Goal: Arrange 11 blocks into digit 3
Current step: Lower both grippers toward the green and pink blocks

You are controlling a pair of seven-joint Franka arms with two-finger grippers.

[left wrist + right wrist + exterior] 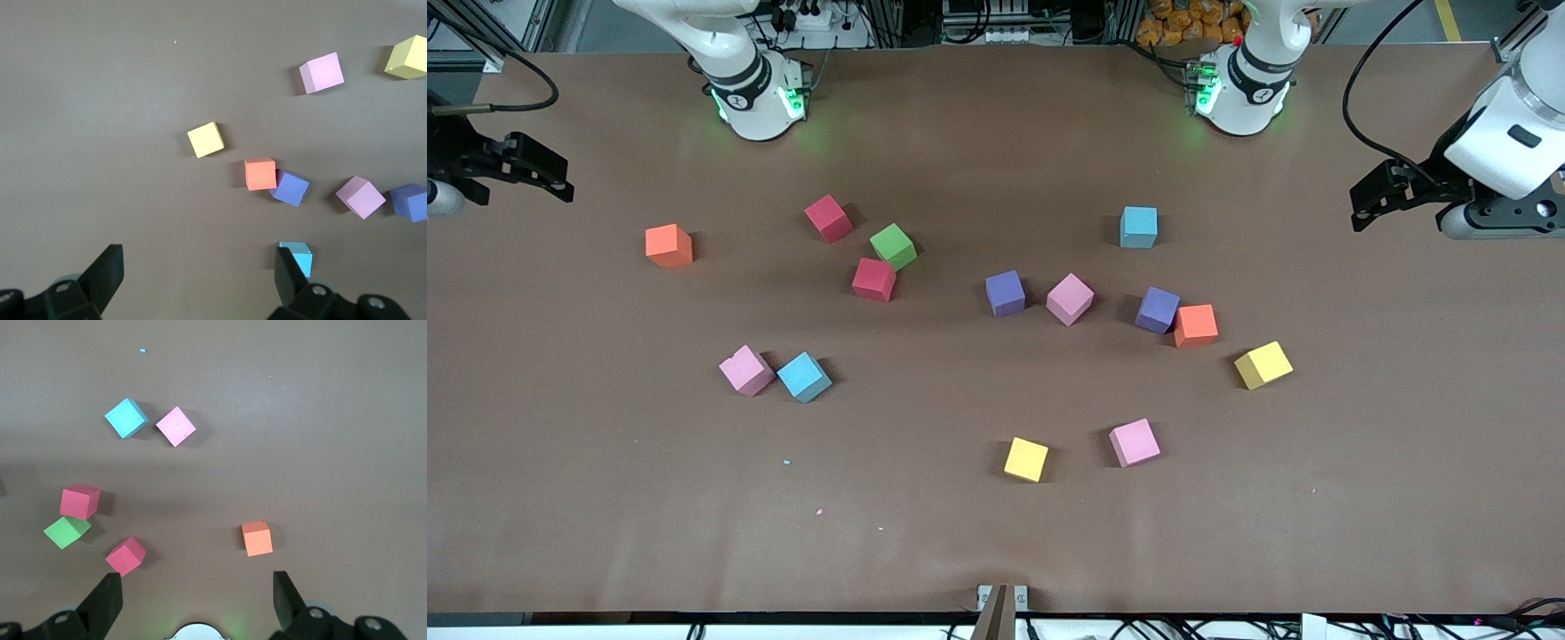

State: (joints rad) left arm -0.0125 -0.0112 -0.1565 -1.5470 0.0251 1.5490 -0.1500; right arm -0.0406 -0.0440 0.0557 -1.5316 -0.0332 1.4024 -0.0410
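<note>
Blocks, loose, fourteen on the brown surface; none aligned, no digit begun, so the whole arrangement is judged outstanding. Small matte foam cubes of equal size, most lying at odd angles.

Toward the right arm's end: orange block alone, well apart from the rest. Dark pink block, green block and red block in a close cluster, green and red touching or nearly so. Nearer the front camera, pink block just beside light blue block.

Middle: purple block beside second pink block, apart.

Toward the left arm's end: second light blue block alone, nearest the bases. Second purple block touching second orange block. Third pale pink block nearest the front camera.

Not counted for the digit: two yellow cubes, one near the orange-purple pair, one beside the third pale pink block.

Left end effector: raised over the left arm's edge of the surface, fingers spread wide, nothing held. Right end effector: over the right arm's edge, likewise wide and empty. Both arms wait outside the scatter, likely to leave the middle free for a first pick.

Handling, judged: touching pairs may need one cube separated before a clean grasp; foam should give slightly under the fingers.
</note>
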